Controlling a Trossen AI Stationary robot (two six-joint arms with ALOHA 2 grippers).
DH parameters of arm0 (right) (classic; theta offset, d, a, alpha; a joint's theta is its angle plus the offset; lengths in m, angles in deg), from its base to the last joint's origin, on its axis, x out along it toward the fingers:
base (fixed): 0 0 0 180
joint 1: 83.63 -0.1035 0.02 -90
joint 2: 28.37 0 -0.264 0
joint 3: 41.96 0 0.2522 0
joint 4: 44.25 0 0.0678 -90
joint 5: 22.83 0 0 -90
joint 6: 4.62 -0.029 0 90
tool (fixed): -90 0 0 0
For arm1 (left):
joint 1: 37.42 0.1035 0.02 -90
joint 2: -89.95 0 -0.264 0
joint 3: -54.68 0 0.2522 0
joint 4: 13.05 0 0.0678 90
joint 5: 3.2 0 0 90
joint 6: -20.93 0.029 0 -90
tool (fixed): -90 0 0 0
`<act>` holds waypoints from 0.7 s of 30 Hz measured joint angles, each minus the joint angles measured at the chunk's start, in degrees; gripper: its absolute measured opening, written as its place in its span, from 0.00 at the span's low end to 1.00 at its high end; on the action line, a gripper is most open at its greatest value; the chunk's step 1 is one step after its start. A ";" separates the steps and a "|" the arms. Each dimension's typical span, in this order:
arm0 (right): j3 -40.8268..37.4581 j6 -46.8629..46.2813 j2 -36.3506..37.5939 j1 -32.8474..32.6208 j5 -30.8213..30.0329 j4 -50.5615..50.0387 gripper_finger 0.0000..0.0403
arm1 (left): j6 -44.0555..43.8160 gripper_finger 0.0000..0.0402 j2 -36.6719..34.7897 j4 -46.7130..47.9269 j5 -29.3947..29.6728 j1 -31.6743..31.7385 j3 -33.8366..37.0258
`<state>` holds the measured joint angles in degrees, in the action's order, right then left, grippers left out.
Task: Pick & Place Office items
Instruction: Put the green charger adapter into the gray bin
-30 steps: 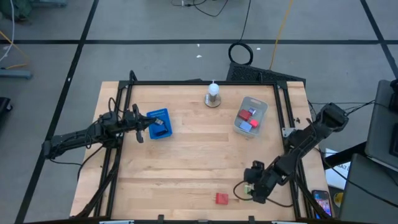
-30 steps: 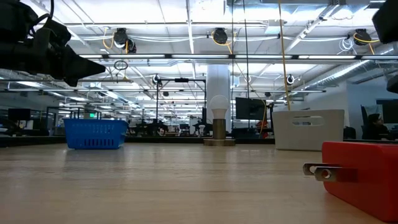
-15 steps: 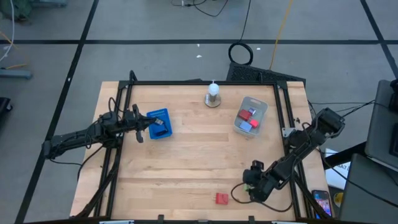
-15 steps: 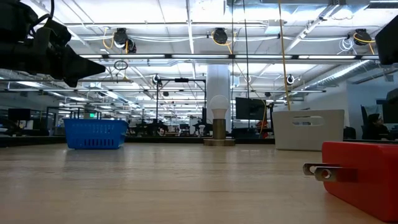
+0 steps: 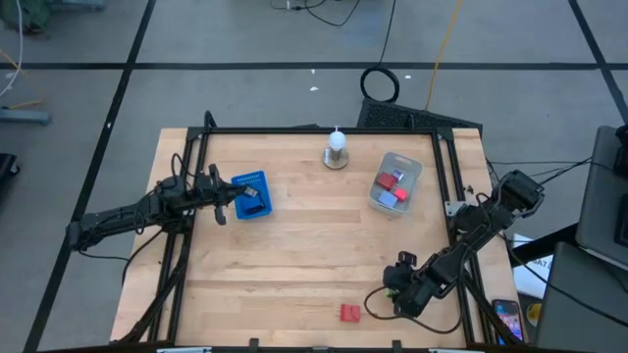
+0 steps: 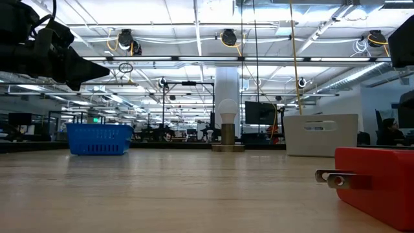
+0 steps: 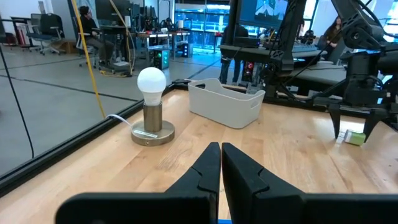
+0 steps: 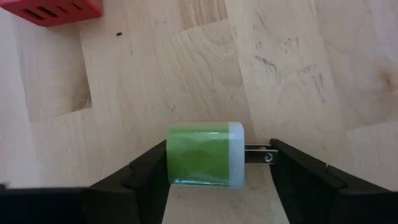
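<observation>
A small green office item (image 8: 205, 155) with a white end and two metal prongs lies on its side on the wood near the table's near right corner, seen too in the left wrist view (image 7: 354, 138). My right gripper (image 8: 221, 165) (image 5: 392, 294) slants down over it, its fingers at the item's two ends. A red office item (image 5: 350, 313) (image 6: 378, 181), also with prongs, lies flat just left of it. My left gripper (image 7: 221, 165) (image 5: 224, 204) hangs shut and level by the blue box (image 5: 250, 194) at the table's left. My right gripper has the green item lengthwise between its two fingers. One finger (image 8: 146, 171) is against the green end (image 8: 174, 163), the other against the prong tips (image 8: 268, 153). The fingers come slanting down from the table's right. The item lies flat on the table.
A translucent grey tub (image 5: 408, 168) holding red and blue pieces stands at the far right. A light bulb on a round base (image 5: 337, 149) stands at the far middle. The blue box holds a dark piece. Black frame rails (image 5: 177, 245) run along the table's sides.
My right arm has sunk a little toward the table over the green item and tipped further down. The green and red items have stayed where they lay.
</observation>
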<state>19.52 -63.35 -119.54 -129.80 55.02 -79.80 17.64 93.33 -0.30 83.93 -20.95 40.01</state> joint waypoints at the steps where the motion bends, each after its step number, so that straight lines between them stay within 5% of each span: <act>1: 0.00 0.01 0.00 0.00 0.03 0.03 0.57 | 0.00 0.05 0.00 0.00 -0.01 0.00 0.00; 10: -0.11 7.87 5.30 0.66 -2.45 2.28 0.57 | 0.02 0.05 0.00 0.00 0.00 0.00 0.00; 21: -2.19 35.62 31.92 4.70 -13.33 3.65 0.57 | 1.10 0.05 0.00 0.00 -0.02 0.00 0.00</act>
<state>17.33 -27.72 -87.62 -125.10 41.68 -76.15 18.74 93.33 -0.30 83.91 -20.95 40.01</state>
